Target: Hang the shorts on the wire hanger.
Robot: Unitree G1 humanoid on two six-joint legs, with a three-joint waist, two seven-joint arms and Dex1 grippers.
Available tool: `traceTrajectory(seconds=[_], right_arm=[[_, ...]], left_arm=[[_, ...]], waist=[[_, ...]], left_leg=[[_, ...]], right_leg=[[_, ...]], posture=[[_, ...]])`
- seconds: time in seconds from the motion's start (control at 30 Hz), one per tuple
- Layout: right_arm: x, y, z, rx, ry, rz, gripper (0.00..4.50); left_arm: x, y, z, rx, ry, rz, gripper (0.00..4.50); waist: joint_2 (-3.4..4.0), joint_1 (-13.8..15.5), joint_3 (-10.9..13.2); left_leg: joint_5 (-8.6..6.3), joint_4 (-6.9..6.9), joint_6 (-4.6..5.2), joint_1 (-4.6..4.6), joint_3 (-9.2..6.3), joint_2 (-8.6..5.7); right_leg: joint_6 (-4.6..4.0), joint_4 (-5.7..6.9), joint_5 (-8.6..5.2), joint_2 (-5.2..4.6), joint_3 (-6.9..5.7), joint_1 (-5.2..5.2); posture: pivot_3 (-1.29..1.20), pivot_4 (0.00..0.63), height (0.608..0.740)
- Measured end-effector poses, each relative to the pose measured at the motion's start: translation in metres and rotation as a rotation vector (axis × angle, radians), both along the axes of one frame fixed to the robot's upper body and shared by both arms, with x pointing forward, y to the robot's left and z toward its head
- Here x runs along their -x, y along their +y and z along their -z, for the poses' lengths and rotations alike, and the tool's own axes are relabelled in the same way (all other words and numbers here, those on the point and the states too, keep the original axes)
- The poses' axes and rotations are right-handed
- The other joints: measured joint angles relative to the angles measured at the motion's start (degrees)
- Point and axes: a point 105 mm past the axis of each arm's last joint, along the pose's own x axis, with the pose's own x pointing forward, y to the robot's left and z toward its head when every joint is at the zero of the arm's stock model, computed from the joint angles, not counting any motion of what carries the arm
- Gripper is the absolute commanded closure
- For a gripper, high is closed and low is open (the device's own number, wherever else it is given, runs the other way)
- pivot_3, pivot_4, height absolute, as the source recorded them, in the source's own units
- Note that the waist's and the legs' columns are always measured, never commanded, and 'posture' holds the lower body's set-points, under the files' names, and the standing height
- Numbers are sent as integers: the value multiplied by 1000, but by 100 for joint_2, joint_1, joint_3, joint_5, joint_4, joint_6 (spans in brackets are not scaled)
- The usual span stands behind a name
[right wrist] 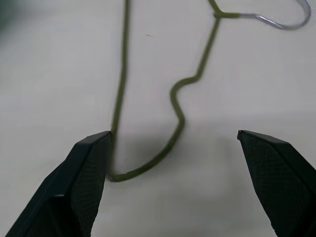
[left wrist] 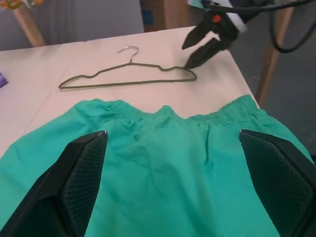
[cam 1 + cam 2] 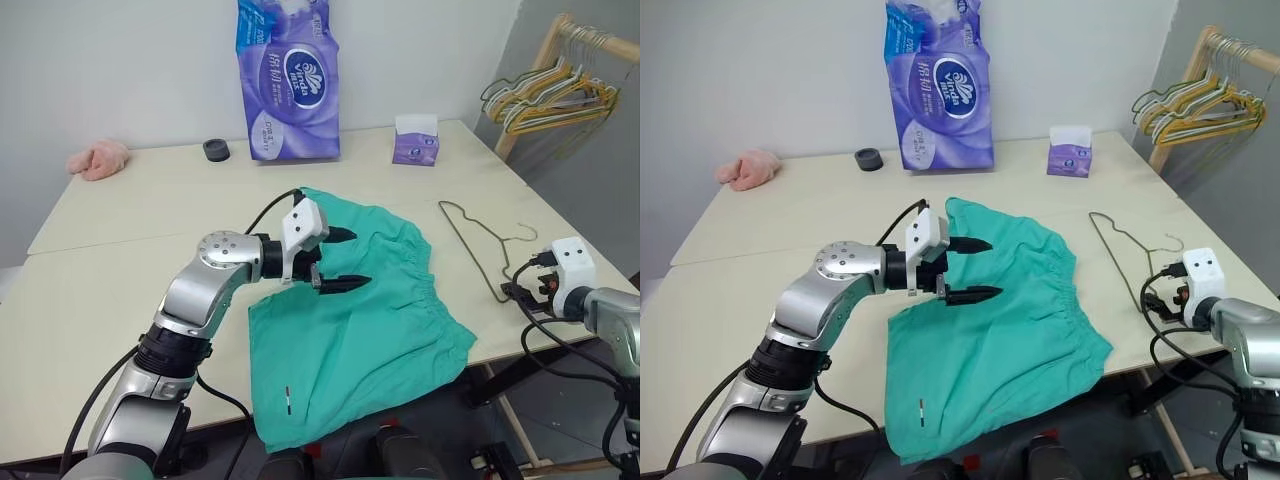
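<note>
Nearby, tissue pack (image 3: 288, 80) and pink cloth (image 3: 98, 159) sit well apart.

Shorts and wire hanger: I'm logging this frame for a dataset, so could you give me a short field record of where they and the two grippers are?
shorts: flat on the table, one edge hanging over the near side
wire hanger: flat on the table, beside the shorts' waistband, apart from them
left gripper: open, above the shorts, holding nothing
right gripper: open, at the hanger's near corner, not gripping it
hanging: not begun
</note>
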Motion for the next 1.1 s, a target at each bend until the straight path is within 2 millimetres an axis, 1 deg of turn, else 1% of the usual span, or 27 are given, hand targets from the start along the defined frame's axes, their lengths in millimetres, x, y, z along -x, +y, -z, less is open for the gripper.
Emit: traceTrajectory(seconds=[0.13,0.23,0.5,0.6,0.67,0.73,0.93,1.0,1.1], right_arm=[[-10,-6,10,-45,28,28,208],[-13,-4,20,-65,67,14,774],[-20,-1,21,-8,101,-60,3577],[-20,-3,22,37,101,-70,4451],[-22,-6,23,71,94,-64,4451],[-24,-10,24,97,79,-36,4451],[-26,-21,21,157,35,23,4451],[-26,-22,15,248,-6,-9,4451],[-28,-15,-2,389,-84,-99,4451]], left_arm=[[4,-4,0,-6,-13,26,0],[4,-3,0,-7,-20,26,0],[3,-1,1,-16,-40,19,0],[3,0,3,-15,-37,11,0],[0,1,4,-7,-38,-9,0],[-7,5,4,10,-39,-55,0],[-23,17,7,14,-59,-153,0],[-33,21,6,31,-51,-202,0],[-44,31,-2,57,-50,-259,0]], waist=[[0,-5,0],[1,-1,0],[-3,1,-2],[-6,9,-4],[-7,28,-5],[-7,36,-5],[-4,41,-4],[0,44,-3],[2,21,-3]], left_leg=[[0,-4,0,1,1,0],[0,-4,0,0,0,0],[0,-2,0,6,-3,0],[0,1,0,8,-5,0],[0,7,0,12,-14,0],[0,9,1,18,-16,0],[-3,9,5,15,-16,-2],[-3,9,5,10,-15,-2],[-3,7,5,6,-12,-2]], right_leg=[[-2,0,1,1,2,0],[-3,0,2,1,1,0],[6,-3,-3,1,-1,8],[10,-8,-3,0,-2,15],[15,-19,-1,0,-10,30],[22,-30,3,-1,-12,44],[12,-40,14,-4,-11,46],[13,-36,14,-4,-10,39],[23,-29,8,-4,-8,26]], posture=[[-177,72,740],[-175,72,740],[-167,72,740],[-164,70,740],[-163,68,740],[-163,68,740],[-162,56,740],[-163,54,740],[-167,57,740]])
